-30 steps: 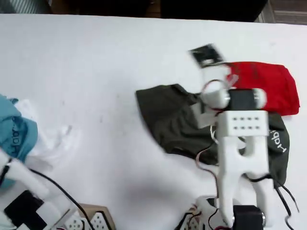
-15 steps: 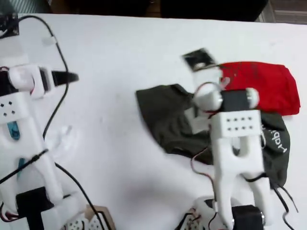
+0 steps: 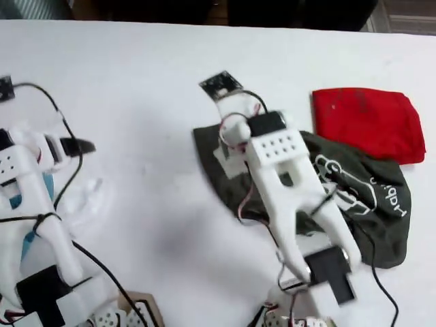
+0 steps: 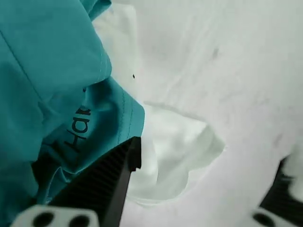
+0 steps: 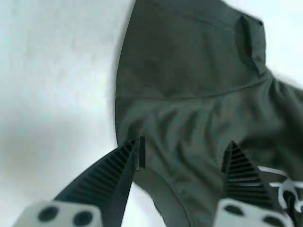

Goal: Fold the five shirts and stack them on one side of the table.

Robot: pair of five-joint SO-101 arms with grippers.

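A dark olive shirt (image 3: 354, 204) lies crumpled at the right of the table. My right arm (image 3: 279, 157) stretches over it. My right gripper (image 5: 183, 156) hangs open just above the shirt's left part (image 5: 189, 94), near its edge, with nothing between its fingers. A folded red shirt (image 3: 368, 122) lies behind the dark one. At the left, a teal shirt (image 4: 47, 71) lies partly on a white shirt (image 4: 175, 151). My left gripper (image 4: 203, 189) is open over them, with one black finger (image 4: 125, 161) at the teal hem. Its dark tip (image 3: 78, 145) points right.
The white table (image 3: 150, 61) has bare room across the back and in the middle between the arms. Cables trail from both arms. A small brown block (image 3: 139, 303) and the arm bases sit at the front edge.
My right arm has swung left from beside the red shirt to the dark shirt's left part. My left arm rose from the front left corner, then drew back a little.
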